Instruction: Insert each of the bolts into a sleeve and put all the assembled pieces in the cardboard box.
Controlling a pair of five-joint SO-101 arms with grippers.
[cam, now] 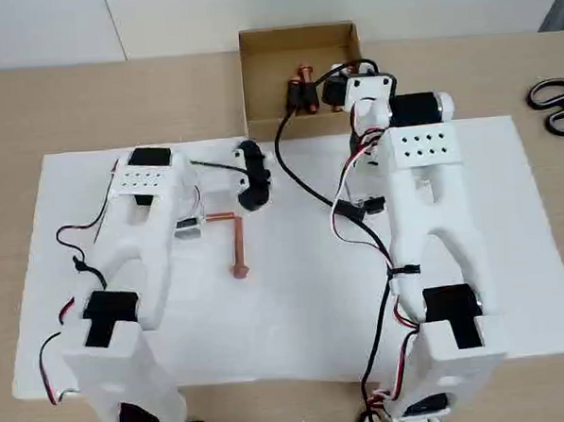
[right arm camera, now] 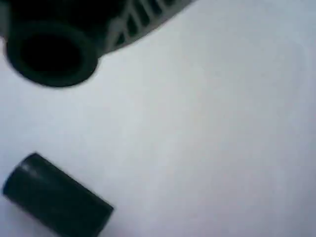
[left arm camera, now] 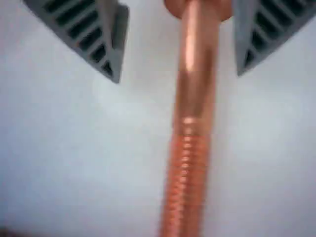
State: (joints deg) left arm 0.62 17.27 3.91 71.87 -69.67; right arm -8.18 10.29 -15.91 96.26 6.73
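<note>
Left pincer (left arm camera: 178, 71) hung wide astride the bolt (left arm camera: 190, 138); it seemed best closed squarely on the smooth shank near the head, leaving threads free for the right arm's sleeve (right arm camera: 49, 57).

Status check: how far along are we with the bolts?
Done: at least one sleeved bolt lies in the cardboard box. In hand: right tool grips a sleeve; left tool sits open around a bolt. Left: that one, another bolt and a loose sleeve.

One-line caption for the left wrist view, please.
Copper bolt lies on the white sheet between the open fingers of the left gripper.
</note>
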